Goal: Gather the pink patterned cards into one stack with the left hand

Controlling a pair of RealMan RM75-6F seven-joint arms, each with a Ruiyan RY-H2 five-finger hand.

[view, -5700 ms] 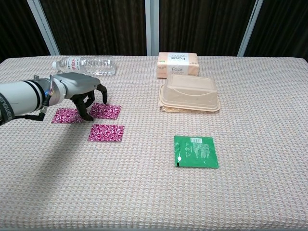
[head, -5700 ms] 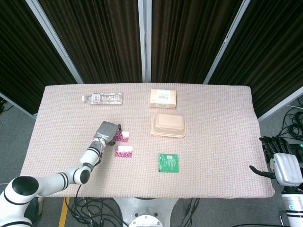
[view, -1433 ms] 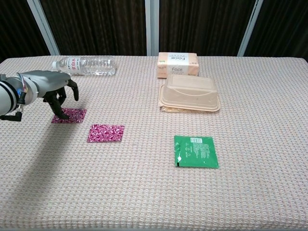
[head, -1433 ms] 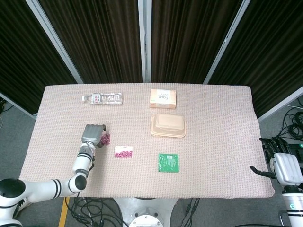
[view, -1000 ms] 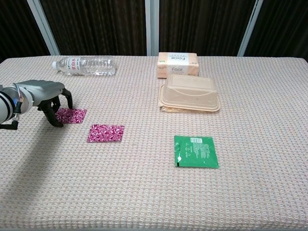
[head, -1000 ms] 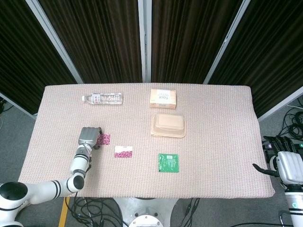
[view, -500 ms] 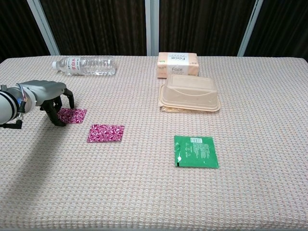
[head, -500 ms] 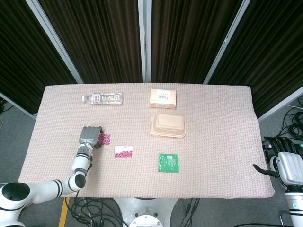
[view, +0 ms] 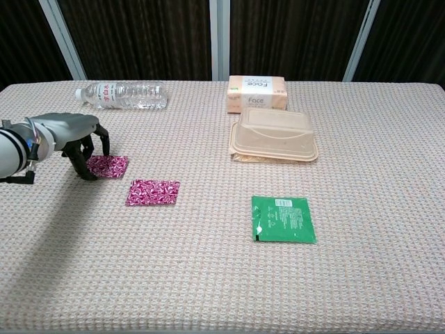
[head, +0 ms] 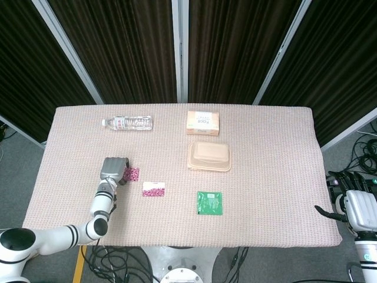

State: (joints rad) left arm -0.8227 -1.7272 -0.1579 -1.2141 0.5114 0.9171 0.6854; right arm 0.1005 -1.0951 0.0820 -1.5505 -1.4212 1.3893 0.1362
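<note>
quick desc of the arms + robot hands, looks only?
Left arm: glossy white segments with black bands at the joints, and a thin black cable along the forearm. Left robot hand: grey metallic back, black fingers. Right robot hand: light grey back, black fingers, on a white wrist; little of that arm shows.

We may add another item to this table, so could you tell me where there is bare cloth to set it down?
The whole right side, beyond the takeout box and green packet, is bare, as is the front strip. It is crowded on the left, around the left hand, pink cards and water bottle.
</note>
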